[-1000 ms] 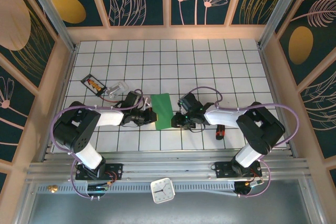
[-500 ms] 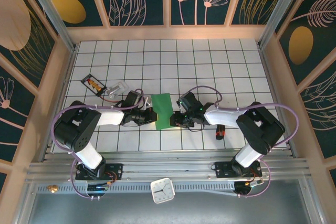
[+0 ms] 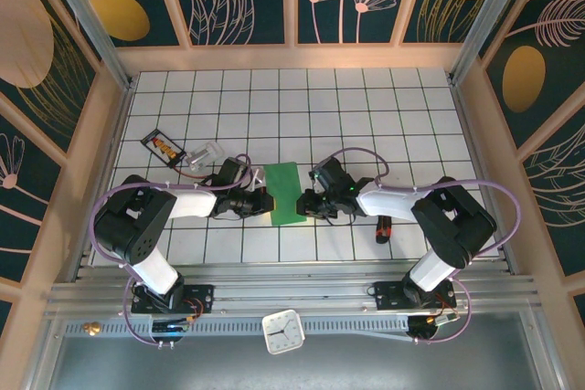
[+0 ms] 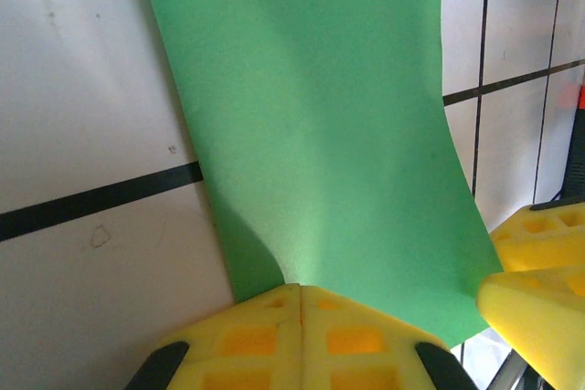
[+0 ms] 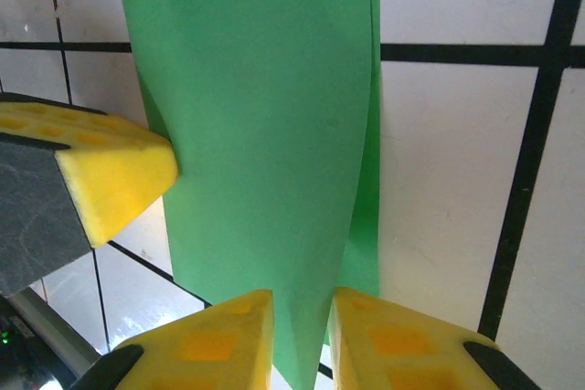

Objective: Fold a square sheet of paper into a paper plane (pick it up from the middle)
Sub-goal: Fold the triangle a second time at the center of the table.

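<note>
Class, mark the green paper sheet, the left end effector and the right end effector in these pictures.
green paper sheet (image 3: pixel 286 195): top external view, its flat middle.
left end effector (image 4: pixel 300 297): left wrist view, seam where its shut fingertips meet.
right end effector (image 5: pixel 300 317): right wrist view, midway between fingertips pinching the sheet.

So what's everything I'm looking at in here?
green paper: one, bright green, folded narrow, mid-table between the two hands
packet: one, black with orange, on the table's left side
clear plastic item: one, see-through, just right of the packet; too small to tell what it is
stick-shaped object: one, red and black, on the table by the right arm
clock: one, white, on the near metal rail
table: one, white tiles with dark grid lines
left hand: one, yellow pads, shut on the paper's left side
right hand: one, yellow pads, pinching the paper's right side
</note>
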Controlling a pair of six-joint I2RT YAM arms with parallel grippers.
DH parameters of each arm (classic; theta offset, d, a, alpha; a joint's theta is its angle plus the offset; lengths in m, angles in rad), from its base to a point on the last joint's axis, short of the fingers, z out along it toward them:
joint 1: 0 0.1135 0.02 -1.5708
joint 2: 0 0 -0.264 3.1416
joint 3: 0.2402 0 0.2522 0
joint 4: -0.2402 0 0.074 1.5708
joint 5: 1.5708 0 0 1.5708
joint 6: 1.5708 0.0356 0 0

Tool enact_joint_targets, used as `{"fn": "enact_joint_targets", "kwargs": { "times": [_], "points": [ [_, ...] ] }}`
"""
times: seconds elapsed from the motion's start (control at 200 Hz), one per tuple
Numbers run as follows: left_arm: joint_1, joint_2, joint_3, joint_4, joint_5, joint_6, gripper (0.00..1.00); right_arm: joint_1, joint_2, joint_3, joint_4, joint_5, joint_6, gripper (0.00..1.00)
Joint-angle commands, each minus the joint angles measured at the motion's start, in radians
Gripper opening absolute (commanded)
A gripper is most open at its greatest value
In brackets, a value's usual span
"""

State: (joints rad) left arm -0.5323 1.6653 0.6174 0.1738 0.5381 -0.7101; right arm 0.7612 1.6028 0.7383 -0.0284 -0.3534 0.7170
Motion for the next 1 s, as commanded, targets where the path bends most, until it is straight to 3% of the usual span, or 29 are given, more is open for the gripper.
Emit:
{"fn": "enact_joint_targets", "kwargs": {
  "times": [0.0,0.59,0.996],
  "points": [
    [-0.001,0.028,0.008,-0.057,-0.036,0.024,0.00,-0.011,0.007,-0.006,0.034,-0.010,0.022,0.24],
    [-0.001,0.024,0.013,-0.074,-0.040,0.035,0.00,-0.048,0.056,0.000,0.122,-0.042,0.060,0.21],
    [-0.001,0.024,0.024,-0.081,-0.041,0.037,0.00,-0.072,0.075,0.012,0.153,-0.066,0.068,0.08]
  ]
}}
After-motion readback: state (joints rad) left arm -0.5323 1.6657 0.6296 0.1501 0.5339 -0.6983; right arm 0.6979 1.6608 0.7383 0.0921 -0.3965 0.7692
